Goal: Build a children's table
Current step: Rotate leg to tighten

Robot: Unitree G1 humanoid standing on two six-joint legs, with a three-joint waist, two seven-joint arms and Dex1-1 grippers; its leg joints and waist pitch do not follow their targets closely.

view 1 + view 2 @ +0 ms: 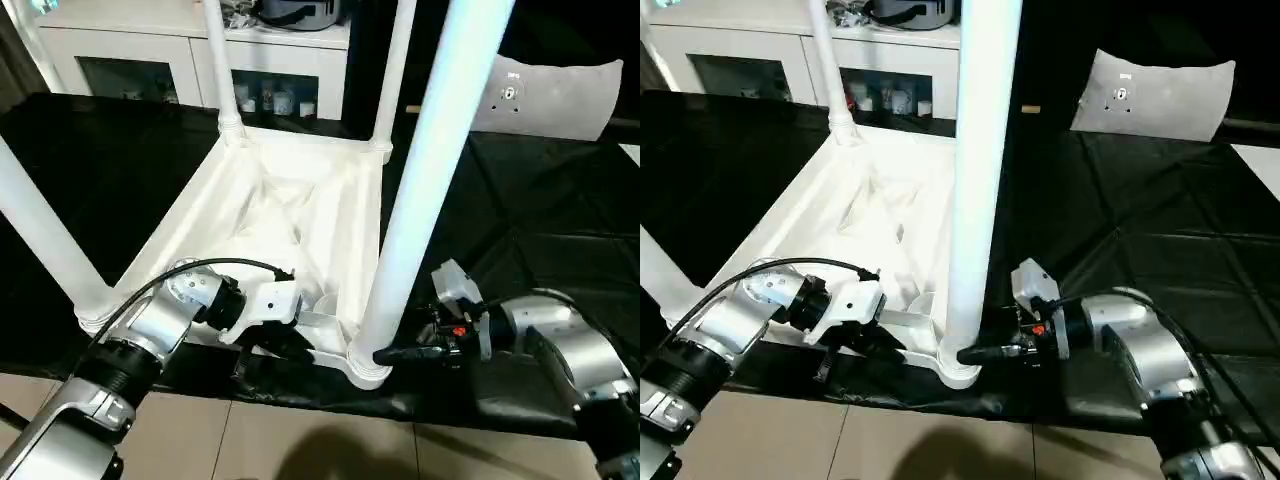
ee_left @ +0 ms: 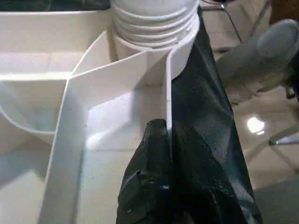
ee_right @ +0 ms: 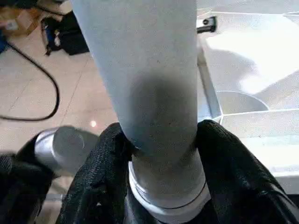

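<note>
The white children's table lies upside down on a black cloth, its ribbed underside (image 1: 300, 210) facing up and four white legs standing in the corner sockets. My right gripper (image 1: 395, 353) is shut around the base of the near right leg (image 1: 430, 170), just above its socket; its black fingers (image 3: 100, 163) press on both sides of the tube (image 3: 149, 70). My left gripper (image 1: 270, 345) is shut on the table's front rim wall (image 2: 168, 93), a short way left of that same socket (image 2: 154, 23).
Three other legs stand at the near left (image 1: 45, 230), far left (image 1: 222, 70) and far right (image 1: 393, 70). A white cabinet with glass doors (image 1: 150, 50) stands behind. A grey-white panel (image 1: 550, 95) lies at the back right. The cloth's front edge meets tiled floor (image 1: 300, 440).
</note>
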